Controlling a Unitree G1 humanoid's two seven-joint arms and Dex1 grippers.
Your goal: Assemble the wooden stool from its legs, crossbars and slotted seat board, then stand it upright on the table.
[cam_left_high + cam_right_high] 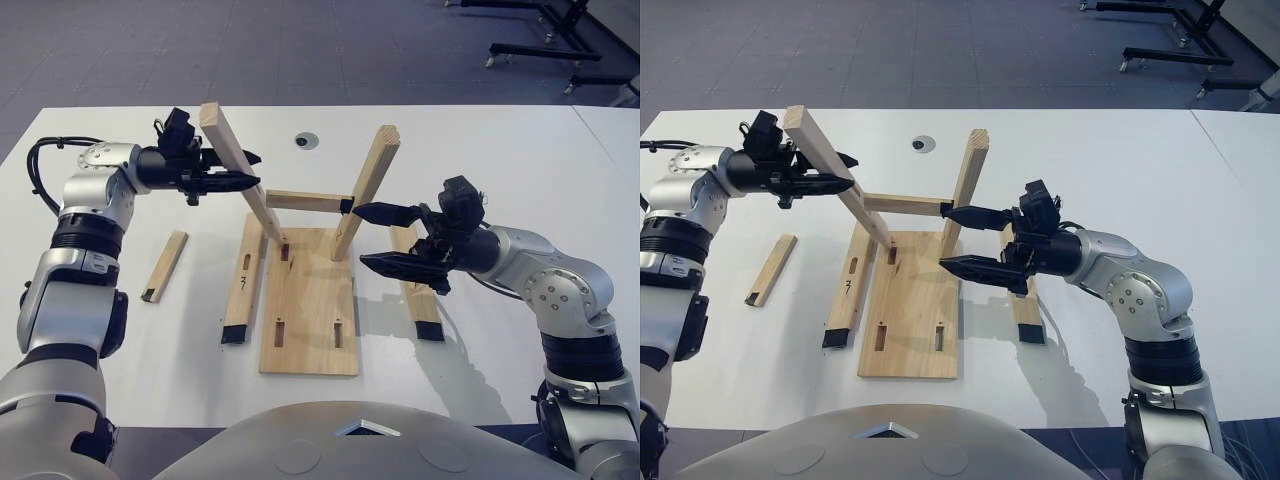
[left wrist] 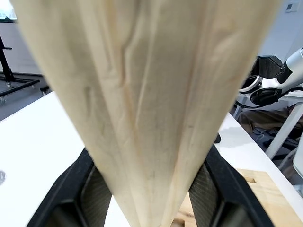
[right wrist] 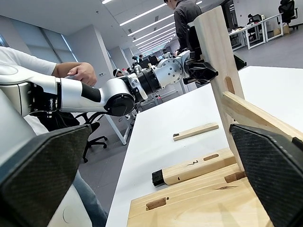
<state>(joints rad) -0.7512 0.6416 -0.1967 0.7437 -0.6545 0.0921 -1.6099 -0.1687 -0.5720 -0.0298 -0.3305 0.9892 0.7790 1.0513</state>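
Left eye view: left pincer (image 1: 248, 170) clamps 1 leg (image 1: 218, 125); right pincer (image 1: 361, 235) gapes.

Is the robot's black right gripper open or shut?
Open. The right gripper holds its two black fingers wide apart near a light wooden leg; the right wrist view shows a gap between them.

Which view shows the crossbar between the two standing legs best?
The left eye view: the crossbar shows end to end. The right eye view shows the same. The right wrist view catches one stretch, partly behind the right hand's finger. The left wrist view gives the gripped leg up close instead.
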